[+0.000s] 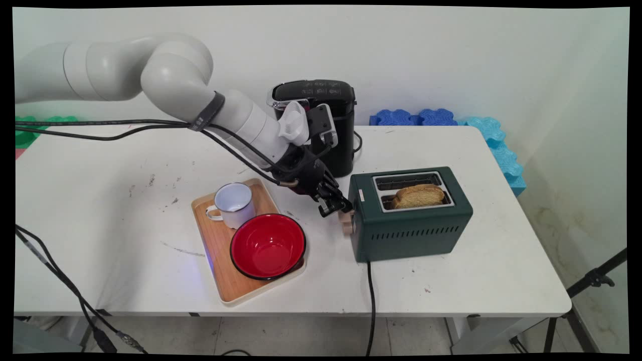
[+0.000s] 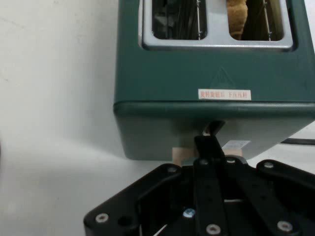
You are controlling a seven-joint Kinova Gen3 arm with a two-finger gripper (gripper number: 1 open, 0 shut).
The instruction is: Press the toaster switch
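Toaster (image 1: 411, 225) front and centre, folks: a dark green two-slot model sitting right of middle on the white table (image 1: 100, 200), its long side square to the camera and its black power cord (image 1: 371, 301) dropping off the near edge. Behind it and to the left, back by the wall, stands a black coffee machine (image 1: 326, 100), close behind the action. Left of the toaster lies a wooden tray (image 1: 235, 286), carrying a red bowl (image 1: 268, 245) with a black rim and, just behind that, a white enamel mug (image 1: 233, 203), both empty as far as I can see.

Now the toaster up close. The far slot is bare; the near slot holds a slice of toasted bread (image 1: 419, 195), golden brown and standing proud of the top plate. A small red-lettered label (image 2: 225, 94) sits on the top near the left end. On that left end face, a pale tan lever (image 1: 346, 224) pokes out, fairly low down.

And that's where the gripper (image 1: 337, 206) is: reaching down from the upper left, tips right at the toaster's left end, just above the lever. From the hand camera the two black fingers look pressed together with nothing between them, tips against the slot where the lever rides. Whether they actually bear on the lever, I can't tell.
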